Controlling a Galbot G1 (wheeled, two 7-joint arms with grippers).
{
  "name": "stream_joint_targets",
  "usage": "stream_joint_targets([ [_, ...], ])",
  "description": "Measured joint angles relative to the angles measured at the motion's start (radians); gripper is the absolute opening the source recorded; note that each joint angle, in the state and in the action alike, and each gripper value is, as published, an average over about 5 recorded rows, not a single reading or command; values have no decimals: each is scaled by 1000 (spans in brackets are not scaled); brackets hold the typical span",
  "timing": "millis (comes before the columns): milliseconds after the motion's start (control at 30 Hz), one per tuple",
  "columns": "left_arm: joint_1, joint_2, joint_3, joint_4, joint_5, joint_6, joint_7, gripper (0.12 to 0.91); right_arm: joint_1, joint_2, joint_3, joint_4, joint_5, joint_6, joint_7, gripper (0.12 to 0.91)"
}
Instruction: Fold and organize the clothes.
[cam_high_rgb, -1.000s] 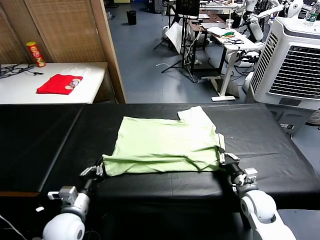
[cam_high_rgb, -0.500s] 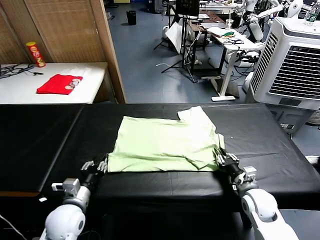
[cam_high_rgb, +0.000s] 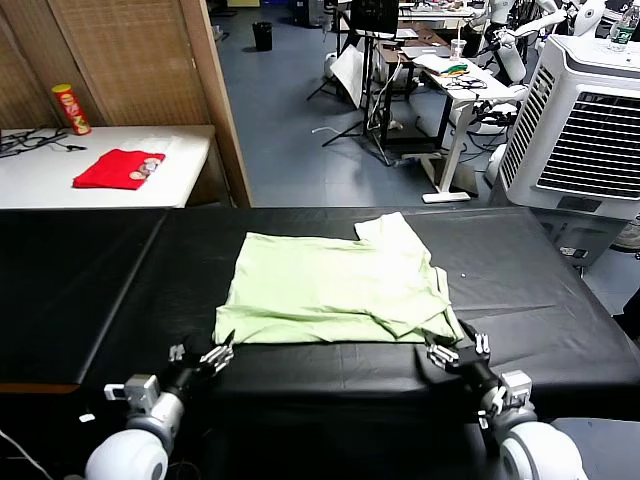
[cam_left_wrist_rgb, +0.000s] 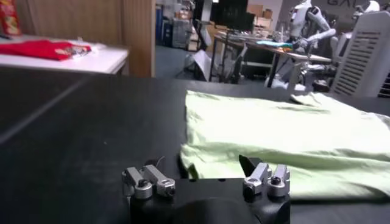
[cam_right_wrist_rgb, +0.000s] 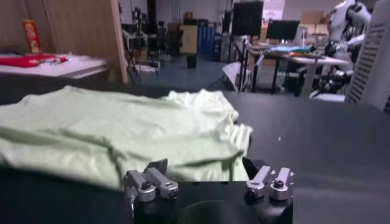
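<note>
The pale light-green shirt (cam_high_rgb: 335, 290) lies folded flat on the black table (cam_high_rgb: 90, 270), plain side up, with one sleeve sticking out at its far right corner. No collar, buttons or printed patch show. My left gripper (cam_high_rgb: 205, 357) is open and empty just off the shirt's near left corner. My right gripper (cam_high_rgb: 455, 352) is open and empty just off the near right corner. In the left wrist view the open gripper (cam_left_wrist_rgb: 204, 173) faces the shirt's edge (cam_left_wrist_rgb: 286, 140). In the right wrist view the open gripper (cam_right_wrist_rgb: 204, 165) faces the shirt (cam_right_wrist_rgb: 122, 128).
A white side table (cam_high_rgb: 190, 150) at the back left holds a red garment (cam_high_rgb: 118, 168) and a red-and-yellow can (cam_high_rgb: 71, 108). A wooden partition (cam_high_rgb: 215, 100) stands behind the table. A white air cooler (cam_high_rgb: 590, 120) stands at the back right.
Both grippers let go of the shirt's near edge and drew back toward the table's front. The near edge has dropped and now lies flat.
</note>
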Motion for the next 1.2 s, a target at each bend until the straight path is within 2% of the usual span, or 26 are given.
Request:
stream_joint_targets([
  [133, 1, 2, -1, 6, -10, 3, 14, 778, -4, 1, 0, 0, -3, 0, -1, 639],
  [267, -8, 0, 0, 21, -7, 8, 15, 617, -8, 7, -3, 0, -7, 0, -1, 589],
  [367, -14, -1, 1, 37, -11, 15, 14, 450, -9, 10, -5, -1, -8, 0, -2, 477],
  [500, -13, 1, 1, 45, -47, 24, 15, 224, -10, 9, -6, -4, -9, -3, -2, 253],
  [600, -11, 4, 1, 43, -46, 24, 14, 133, -11, 4, -5, -2, -8, -10, -1, 142],
  [967, 48, 42, -22, 0, 108, 3, 9, 128, -54, -45, 2, 44, 0, -31, -19, 122],
  [1200, 121, 41, -44, -51, 133, 4, 5, 128, -94, -89, 4, 68, 5, -33, -22, 122],
])
